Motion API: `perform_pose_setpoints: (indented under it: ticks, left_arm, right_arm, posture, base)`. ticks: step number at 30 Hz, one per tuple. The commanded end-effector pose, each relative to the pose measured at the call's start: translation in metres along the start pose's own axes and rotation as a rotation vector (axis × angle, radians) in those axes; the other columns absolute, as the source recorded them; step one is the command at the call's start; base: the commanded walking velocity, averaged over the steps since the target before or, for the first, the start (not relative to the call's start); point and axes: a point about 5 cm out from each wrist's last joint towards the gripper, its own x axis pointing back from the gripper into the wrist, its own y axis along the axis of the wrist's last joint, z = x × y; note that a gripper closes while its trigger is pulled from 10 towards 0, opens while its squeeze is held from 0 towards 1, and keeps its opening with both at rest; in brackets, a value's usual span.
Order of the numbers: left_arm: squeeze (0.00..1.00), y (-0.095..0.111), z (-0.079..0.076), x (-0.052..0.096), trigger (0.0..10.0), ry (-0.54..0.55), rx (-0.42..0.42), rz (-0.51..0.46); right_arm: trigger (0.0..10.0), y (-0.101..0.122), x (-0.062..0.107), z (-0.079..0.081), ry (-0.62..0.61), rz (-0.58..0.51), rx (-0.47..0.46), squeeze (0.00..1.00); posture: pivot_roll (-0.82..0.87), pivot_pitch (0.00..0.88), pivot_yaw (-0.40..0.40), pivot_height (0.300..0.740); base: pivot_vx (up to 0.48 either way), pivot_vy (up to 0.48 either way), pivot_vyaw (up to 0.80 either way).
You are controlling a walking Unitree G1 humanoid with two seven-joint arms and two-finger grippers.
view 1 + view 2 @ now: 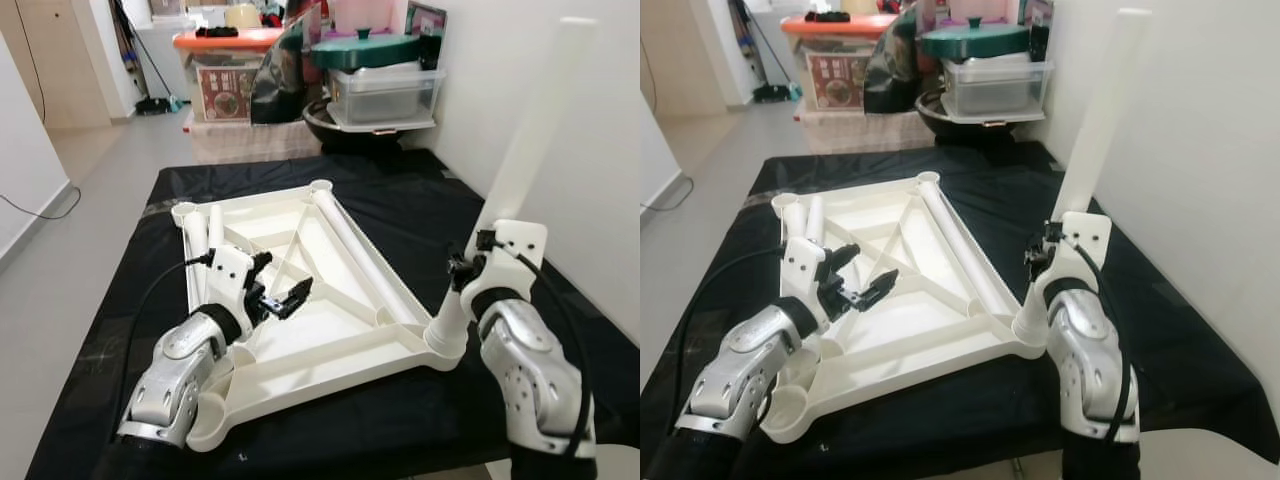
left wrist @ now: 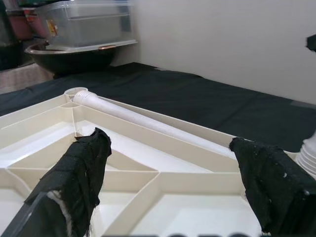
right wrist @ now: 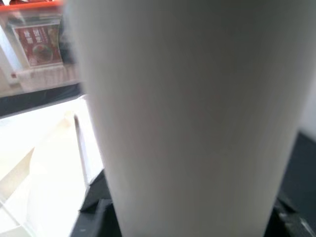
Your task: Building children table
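I'm looking down at a black cloth [image 1: 420, 215] spread over a table, w/ pale tile floor [image 1: 95, 190] off to my left and a white wall [image 1: 600, 120] close on my right. At the far end of the room there's clutter: a clear storage bin w/ orange lid [image 1: 225, 70] carrying a red label I can't read, a green pot lid [image 1: 362, 50] on top of a clear plastic box [image 1: 385, 95], and a dark bowl [image 2: 69, 54] under it.

The white tabletop [image 1: 300, 300] lies upside down on the cloth, ribbed underside up, set diagonally to me, w/ round leg sockets at its corners. One loose table leg [image 1: 355, 250] lies flat along the tabletop's right-hand rail, long axis running from the far corner toward the near right corner. Two more legs lie side by side along the left side.

Right gripper [image 1: 470, 270] is wrapped round the standing leg [image 1: 530, 140], which sits in the near right corner socket [image 1: 445, 340] and points up, leaning a bit to the right toward the wall; in the right wrist view the white tube is v. close.

Left gripper [image 1: 285, 297] hovers over the ribs on the tabletop's left half, fingers [image 2: 81, 173] spread apart, holding nothing.
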Motion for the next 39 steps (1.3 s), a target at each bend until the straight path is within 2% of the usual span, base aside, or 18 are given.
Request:
perform_pose_setpoints:
  ticks: [1,3,5,12,15,18,19,20,23,25,27,29,31,33,35,37,38,39]
  left_arm:
    - [0.0,-0.003,0.002,0.002,10.0,0.006,-0.004,0.017]
    - [0.0,-0.003,0.003,0.002,10.0,0.006,-0.003,0.018]
    - [0.0,-0.003,0.003,0.002,10.0,0.008,-0.001,0.016]
    - [0.0,-0.003,0.004,0.002,10.0,0.007,0.001,0.015]
    - [0.0,-0.003,0.004,0.002,10.0,0.009,-0.001,0.015]
    - [0.0,-0.003,0.005,0.002,10.0,0.011,-0.003,0.015]
    - [0.0,-0.004,0.004,0.002,10.0,0.013,-0.003,0.015]
    - [0.0,-0.004,0.004,0.003,10.0,0.015,-0.004,0.015]
    - [0.0,-0.004,0.003,0.003,10.0,0.017,-0.004,0.015]
    - [0.0,-0.004,0.003,0.004,10.0,0.019,-0.005,0.016]
    - [0.0,-0.004,0.003,0.004,10.0,0.019,-0.005,0.016]
    - [0.0,-0.004,0.003,0.004,10.0,0.016,-0.007,0.019]
    - [0.0,-0.003,0.002,0.003,10.0,0.009,-0.009,0.02]
    - [0.0,-0.003,0.002,0.003,10.0,0.009,-0.009,0.02]
    - [0.0,-0.003,0.002,0.001,10.0,0.004,-0.009,0.018]
    - [0.0,-0.002,0.002,0.002,10.0,0.002,-0.011,0.016]
    - [0.0,-0.002,0.003,0.002,10.0,0.002,-0.013,0.016]
    - [0.0,-0.002,0.003,0.002,10.0,0.002,-0.013,0.016]
  right_arm:
    - [10.0,-0.019,0.0,0.01,0.076,0.105,-0.034,1.0]
    - [10.0,-0.007,-0.001,0.02,0.2,0.04,-0.083,1.0]
    - [10.0,0.008,-0.003,0.028,0.397,0.002,-0.114,0.0]
    - [10.0,0.023,0.011,0.03,0.743,-0.028,-0.094,0.0]
    - [10.0,0.023,0.029,0.029,0.962,-0.008,-0.029,0.0]
    - [10.0,0.015,0.037,0.03,1.038,0.031,0.03,0.0]
    - [5.5,0.005,0.041,0.031,1.072,0.077,0.072,0.0]
    - [3.6,-0.005,0.042,0.031,1.075,0.115,0.09,0.0]
    - [3.0,-0.012,0.041,0.032,1.063,0.136,0.101,0.0]
    - [0.0,-0.017,0.038,0.031,1.041,0.152,0.09,0.0]
    - [0.0,-0.017,0.038,0.031,1.041,0.152,0.09,0.0]
    - [0.0,-0.021,0.025,0.024,0.891,0.157,0.072,0.0]
    - [0.0,-0.033,-0.01,-0.006,0.372,0.194,0.034,0.0]
    - [0.0,-0.033,-0.01,-0.006,0.372,0.194,0.034,0.0]
    - [0.0,-0.043,-0.019,-0.036,-0.04,0.237,-0.005,0.0]
    - [0.0,-0.049,-0.009,-0.042,-0.155,0.253,-0.007,0.0]
    - [1.5,-0.048,-0.005,-0.037,-0.142,0.24,0.005,0.0]
    - [1.5,-0.048,-0.005,-0.037,-0.142,0.24,0.005,0.0]
  posture:
    - [-0.14,0.0,0.004,0.74]
    - [-0.14,0.0,0.001,0.74]
    - [-0.15,0.0,0.001,0.74]
    - [-0.15,0.0,0.0,0.74]
    - [-0.14,0.0,-0.007,0.74]
    - [-0.14,0.0,-0.008,0.74]
    - [-0.14,0.0,-0.008,0.74]
    - [-0.13,0.0,-0.014,0.74]
    - [-0.13,0.0,-0.014,0.74]
    - [-0.13,0.0,-0.011,0.74]
    - [-0.13,0.0,-0.011,0.74]
    - [-0.13,0.0,-0.003,0.74]
    - [-0.13,0.0,-0.002,0.74]
    - [-0.13,0.0,-0.002,0.74]
    - [-0.13,0.0,0.003,0.74]
    - [-0.12,0.0,0.002,0.74]
    - [-0.12,0.0,0.002,0.74]
    - [-0.12,0.0,0.002,0.74]
  base:
    - [0.0,0.0,0.0]
    - [0.0,0.0,0.0]
    - [0.0,0.0,0.0]
    - [0.0,0.0,0.0]
    - [0.0,0.0,0.0]
    - [0.0,0.0,0.0]
    - [0.0,0.0,0.0]
    - [0.0,0.0,0.0]
    - [0.0,0.0,0.0]
    - [0.0,0.0,0.0]
    - [0.0,0.0,0.0]
    - [0.0,0.0,0.0]
    - [0.0,0.0,0.0]
    - [0.0,0.0,0.0]
    - [0.0,0.0,0.0]
    - [0.0,0.0,0.0]
    - [0.0,0.0,0.0]
    - [0.0,0.0,0.0]
